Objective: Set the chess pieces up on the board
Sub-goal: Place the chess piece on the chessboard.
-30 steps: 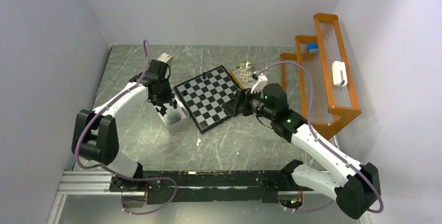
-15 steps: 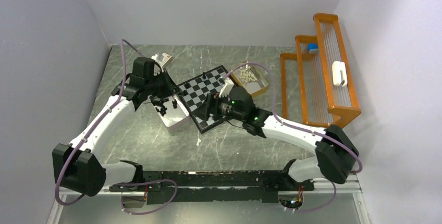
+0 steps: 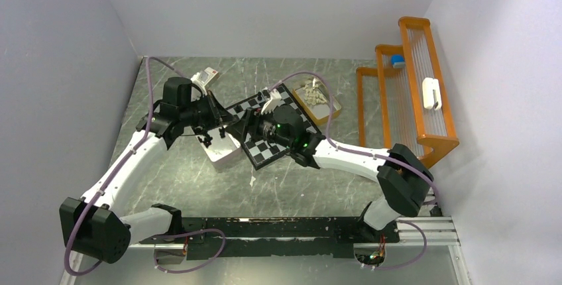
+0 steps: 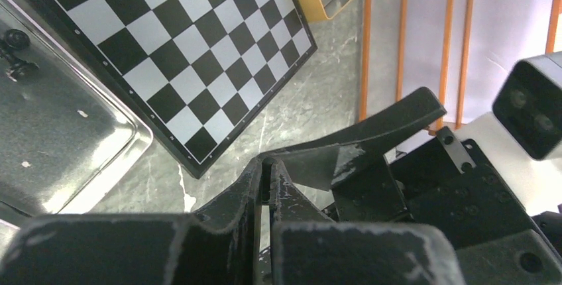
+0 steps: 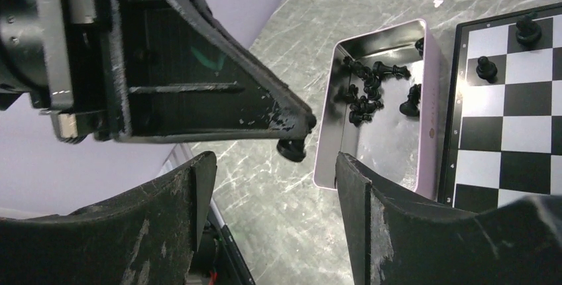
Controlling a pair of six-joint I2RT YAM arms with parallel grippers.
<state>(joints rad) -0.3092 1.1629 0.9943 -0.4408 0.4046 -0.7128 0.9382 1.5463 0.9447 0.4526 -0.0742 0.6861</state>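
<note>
My right end effector (image 5: 273,162), wide, has swung over the board (image 4: 199,46) to my left end effector (image 4: 265,175), which pinches a black chess piece (image 5: 290,150); I expect a handover.

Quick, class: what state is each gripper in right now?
Left gripper: shut on a black chess piece.
Right gripper: open, holding nothing.

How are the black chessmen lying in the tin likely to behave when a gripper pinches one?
The black chessmen look narrower than a square of the board, so probably light and easily flicked. Several lie on their sides on the shiny tin floor, so a nudge would likely roll or slide them. They are bunched, so a pinch may drag a neighbour.
</note>
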